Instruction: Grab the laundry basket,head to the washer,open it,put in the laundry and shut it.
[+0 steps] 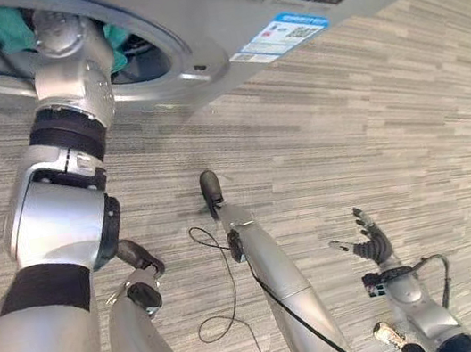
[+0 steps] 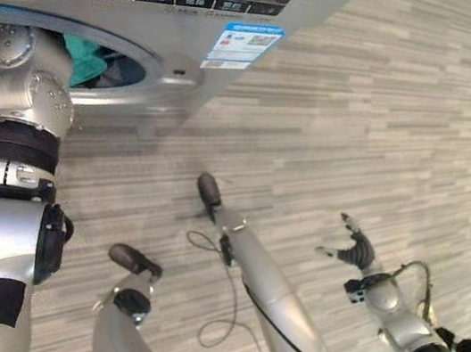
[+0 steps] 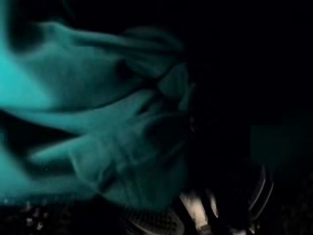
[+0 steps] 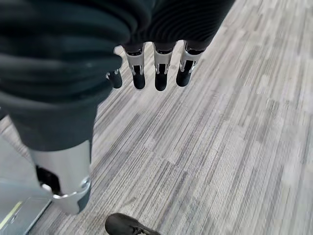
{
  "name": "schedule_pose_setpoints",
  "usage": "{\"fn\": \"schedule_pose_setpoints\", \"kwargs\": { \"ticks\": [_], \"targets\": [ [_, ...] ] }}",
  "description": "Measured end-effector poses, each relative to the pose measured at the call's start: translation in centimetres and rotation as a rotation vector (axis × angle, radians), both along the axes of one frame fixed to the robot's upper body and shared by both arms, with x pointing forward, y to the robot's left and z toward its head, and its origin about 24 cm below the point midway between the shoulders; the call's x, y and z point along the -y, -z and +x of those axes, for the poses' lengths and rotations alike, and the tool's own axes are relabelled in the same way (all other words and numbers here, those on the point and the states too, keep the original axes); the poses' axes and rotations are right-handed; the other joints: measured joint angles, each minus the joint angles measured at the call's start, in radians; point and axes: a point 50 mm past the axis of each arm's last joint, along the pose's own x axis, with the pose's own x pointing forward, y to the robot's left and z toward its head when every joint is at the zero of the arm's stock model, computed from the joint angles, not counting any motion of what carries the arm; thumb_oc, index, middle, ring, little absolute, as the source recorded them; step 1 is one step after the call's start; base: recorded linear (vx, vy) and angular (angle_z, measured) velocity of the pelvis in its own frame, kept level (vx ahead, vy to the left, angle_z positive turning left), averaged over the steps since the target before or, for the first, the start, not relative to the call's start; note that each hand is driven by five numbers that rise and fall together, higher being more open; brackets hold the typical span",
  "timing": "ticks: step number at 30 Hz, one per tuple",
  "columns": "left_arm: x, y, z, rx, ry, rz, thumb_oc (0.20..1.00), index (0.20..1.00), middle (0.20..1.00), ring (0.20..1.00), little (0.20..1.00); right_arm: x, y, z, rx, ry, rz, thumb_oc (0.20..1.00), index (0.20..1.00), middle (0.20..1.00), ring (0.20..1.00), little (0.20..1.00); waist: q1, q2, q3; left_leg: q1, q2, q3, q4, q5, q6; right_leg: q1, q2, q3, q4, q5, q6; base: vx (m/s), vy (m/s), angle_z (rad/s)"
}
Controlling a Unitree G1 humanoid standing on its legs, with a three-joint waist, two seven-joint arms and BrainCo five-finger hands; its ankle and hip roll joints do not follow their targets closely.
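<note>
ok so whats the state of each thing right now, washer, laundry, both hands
washer: door opening uncovered, left arm reaching into the drum
teal laundry: inside the dark drum, bunched up
left hand: inside the drum, hidden, fingers cannot be told
right hand: open, fingers spread, holding nothing, hanging over the floor

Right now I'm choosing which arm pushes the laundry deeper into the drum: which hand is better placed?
Left. Its arm already reaches through the washer's opening, and its wrist view shows the teal laundry right in front of it. The right hand hangs open over the floor, well away from the washer.
</note>
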Motion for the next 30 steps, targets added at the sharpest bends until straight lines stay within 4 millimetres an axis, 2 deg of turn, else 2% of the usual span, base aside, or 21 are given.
{"fn": "schedule_pose_setpoints", "kwargs": {
  "ticks": [1,5,7,8,9,10,11,13,15,16,17,23,28,30],
  "targets": [
    [0.6,-1.1,-0.4,0.025,0.041,-0.053,1.0,1.0,1.0,1.0,1.0,0.3,-0.8,0.2,0.029,0.002,-0.006,1.0,1.0,1.0,1.0,1.0,-0.002,0.001,0.0,-0.004,-0.006,0.015,-0.003,-0.001,0.003,-0.008,-0.003,0.011,-0.017,0.012,0.006,0.08,0.02,-0.09],
    [1.1,-1.5,-0.9,0.057,0.078,-0.007,1.0,1.0,1.0,1.0,1.0,0.3,-1.1,0.1,0.037,0.008,0.004,1.0,1.0,1.0,1.0,1.0,0.012,0.002,0.001,-0.004,-0.015,0.04,-0.009,-0.003,0.008,-0.021,-0.009,0.036,-0.029,0.028,0.013,0.05,0.019,-0.07],
    [0.1,-0.7,0.3,-0.108,-0.102,0.44,1.0,1.0,1.0,1.0,1.0,1.0,-0.6,-0.1,-0.008,-0.009,-0.017,1.0,1.0,1.0,1.0,1.0,0.039,0.013,0.006,0.014,-0.019,0.042,-0.012,-0.003,0.008,-0.006,-0.013,0.039,-0.028,0.027,0.013,0.02,0.037,0.0],
    [0.0,-0.4,0.6,-0.162,-0.107,0.521,1.0,1.0,1.0,1.0,1.0,1.5,-0.5,-0.2,-0.019,-0.01,-0.028,1.0,1.0,1.0,1.0,1.0,0.046,0.019,0.007,0.029,-0.023,0.047,-0.021,-0.003,0.008,0.003,-0.015,0.042,-0.028,0.027,0.013,0.0,0.0,0.0],
    [-0.3,-0.6,0.7,-0.234,-0.208,0.755,1.0,1.0,1.0,1.0,1.0,2.0,-0.1,-0.3,-0.05,-0.013,-0.042,1.0,1.0,1.0,1.0,1.0,0.063,0.022,0.008,0.056,-0.03,0.06,-0.032,-0.002,0.01,0.016,-0.018,0.05,-0.026,0.025,0.012,0.0,0.0,0.0],
    [-0.6,0.0,1.0,-0.301,-0.273,0.895,1.0,1.0,1.0,1.0,1.0,2.4,0.1,-0.4,-0.068,-0.009,-0.051,1.0,1.0,1.0,1.0,1.0,0.068,0.027,0.009,0.068,-0.037,0.062,-0.041,0.001,0.013,0.025,-0.021,0.055,-0.026,0.024,0.011,0.0,0.013,0.04],
    [-1.0,1.2,1.5,-0.374,-0.291,0.96,1.0,1.0,1.0,1.0,1.0,2.7,0.2,-0.6,-0.091,-0.009,-0.062,1.0,1.0,1.0,1.0,1.0,0.068,0.038,0.005,0.07,-0.037,0.062,-0.042,0.001,0.013,0.027,-0.024,0.053,-0.026,0.023,0.01,0.0,0.015,0.05],
    [-0.3,1.9,1.8,-0.447,-0.457,1.313,1.0,1.0,1.0,1.0,1.0,3.3,0.5,-0.7,-0.124,-0.01,-0.08,1.0,1.0,1.0,1.0,1.0,0.074,0.042,0.007,0.074,-0.043,0.063,-0.047,0.005,0.018,0.029,-0.028,0.053,-0.026,0.023,0.01,0.01,0.015,0.05],
    [1.5,2.4,2.1,-0.451,-0.502,1.517,1.0,1.0,1.0,1.0,1.0,3.7,0.6,-0.8,-0.143,-0.009,-0.089,1.0,1.0,1.0,1.0,1.0,0.075,0.045,0.006,0.077,-0.043,0.063,-0.046,0.005,0.018,0.031,-0.029,0.054,-0.022,0.022,0.01,0.0,0.006,0.02],
    [2.9,3.6,2.5,-0.46,-0.547,1.738,1.0,1.0,1.0,1.0,1.0,4.0,0.5,-0.8,-0.148,-0.015,-0.103,1.0,1.0,1.0,1.0,1.0,0.073,0.049,0.005,0.088,-0.045,0.062,-0.052,0.006,0.019,0.043,-0.029,0.055,-0.022,0.022,0.01,0.0,0.0,0.0],
    [3.4,3.9,2.5,-0.458,-0.56,1.811,1.0,1.0,1.0,1.0,1.0,4.2,0.4,-0.9,-0.151,-0.013,-0.11,1.0,1.0,1.0,1.0,1.0,0.072,0.054,0.001,0.088,-0.045,0.061,-0.053,0.006,0.02,0.044,-0.03,0.054,-0.023,0.021,0.01,0.0,0.0,0.0],
    [4.5,4.4,2.2,-0.41,-0.649,2.078,1.0,1.0,1.0,1.0,1.0,5.2,0.4,-1.2,-0.175,0.001,-0.14,1.0,1.0,1.0,1.0,1.0,0.08,0.069,-0.006,0.087,-0.055,0.06,-0.077,0.018,0.02,0.044,-0.035,0.05,-0.036,0.023,0.011,-0.01,0.006,0.03],
    [6.2,4.3,1.6,-0.304,-0.595,2.079,1.0,1.0,1.0,1.0,1.0,5.5,0.1,-1.1,-0.169,0.0,-0.152,1.0,1.0,1.0,1.0,1.0,0.08,0.069,-0.006,0.087,-0.071,0.057,-0.089,0.023,0.022,0.044,-0.05,0.044,-0.041,0.023,0.011,-0.01,0.01,0.05],
    [6.0,4.0,1.5,-0.295,-0.58,2.048,1.0,1.0,1.0,1.0,1.0,5.4,0.0,-1.0,-0.162,-0.008,-0.149,1.0,1.0,1.0,1.0,1.0,0.081,0.07,-0.005,0.087,-0.07,0.056,-0.09,0.023,0.022,0.046,-0.055,0.041,-0.04,0.023,0.011,-0.01,0.001,0.03]
  ]
}}
